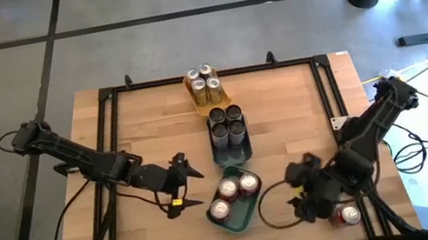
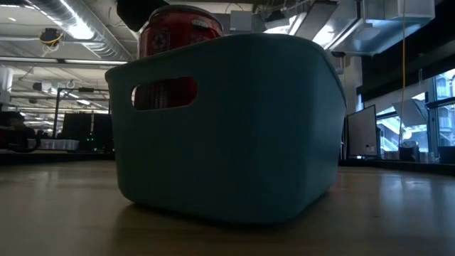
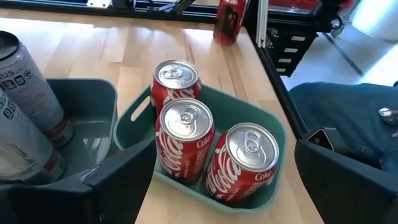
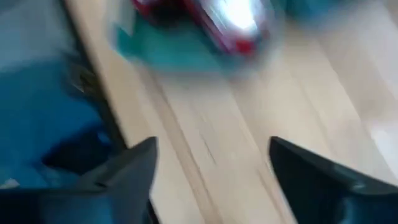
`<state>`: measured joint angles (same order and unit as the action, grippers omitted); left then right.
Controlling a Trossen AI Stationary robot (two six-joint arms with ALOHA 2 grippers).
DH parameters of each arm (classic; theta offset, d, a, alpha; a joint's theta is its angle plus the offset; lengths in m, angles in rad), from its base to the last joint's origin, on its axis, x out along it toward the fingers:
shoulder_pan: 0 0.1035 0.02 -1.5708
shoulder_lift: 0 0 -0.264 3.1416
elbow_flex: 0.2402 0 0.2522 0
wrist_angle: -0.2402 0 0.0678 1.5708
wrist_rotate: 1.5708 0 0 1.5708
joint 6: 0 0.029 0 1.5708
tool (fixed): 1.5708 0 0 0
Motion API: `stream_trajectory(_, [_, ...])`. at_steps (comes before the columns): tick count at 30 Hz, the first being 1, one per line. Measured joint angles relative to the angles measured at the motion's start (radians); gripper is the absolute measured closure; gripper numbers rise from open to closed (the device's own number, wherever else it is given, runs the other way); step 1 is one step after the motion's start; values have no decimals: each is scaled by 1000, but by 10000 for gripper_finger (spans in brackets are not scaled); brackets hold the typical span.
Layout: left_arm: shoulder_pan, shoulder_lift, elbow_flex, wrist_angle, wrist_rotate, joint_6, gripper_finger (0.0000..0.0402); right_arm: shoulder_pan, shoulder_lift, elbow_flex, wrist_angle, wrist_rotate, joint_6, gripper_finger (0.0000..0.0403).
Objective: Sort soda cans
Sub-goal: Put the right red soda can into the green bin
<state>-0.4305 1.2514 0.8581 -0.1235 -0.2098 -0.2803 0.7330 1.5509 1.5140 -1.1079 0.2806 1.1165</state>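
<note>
The right gripper [image 1: 309,196] hangs high over the bare wood at about 5 o'clock on the table; its own camera shows the two dark fingers [image 4: 127,177] spread wide with only tabletop between them, so it holds nothing. At its 4 o'clock, just beside it and close to the table's corner, stands the last loose red can [image 1: 347,215], upright with its silver top showing. At its 9 o'clock sits the teal tray [image 1: 240,219], which already carries three red Coca-Cola cans [image 3: 184,140]. Further out toward 12 o'clock a dark tray of grey-black cans [image 1: 227,125] and a yellow tray of gold cans [image 1: 205,85] stand in line. The left gripper [image 1: 182,181] waits at the teal tray's 9 o'clock, fingers apart and empty.

The likely trouble lies in the red can's place: it stands near the edge, partly under the right arm's forearm. A sideways sweep of the wrist could tip it or push it off the table. The right wrist picture is smeared, suggesting quick motion, which would worsen any glancing contact. Dropping a fourth can into the tray could also knock the three packed there
</note>
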Motion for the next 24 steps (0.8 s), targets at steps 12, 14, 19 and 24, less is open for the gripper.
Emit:
stream_trajectory(12, [0, 0, 0, 1, -12, 0, 32, 172, 18, -5, -300, -248, 351, 32])
stream_trajectory(14, [0, 0, 0, 1, -12, 0, 32, 212, 18, -5, -301, -248, 377, 40])
stream_trajectory(19, [0, 0, 0, 2, -12, -1, 32, 302, 18, -5, -289, -272, 401, 47])
stream_trajectory(24, [0, 0, 0, 2, -12, -1, 32, 376, 18, -5, -281, -278, 402, 47])
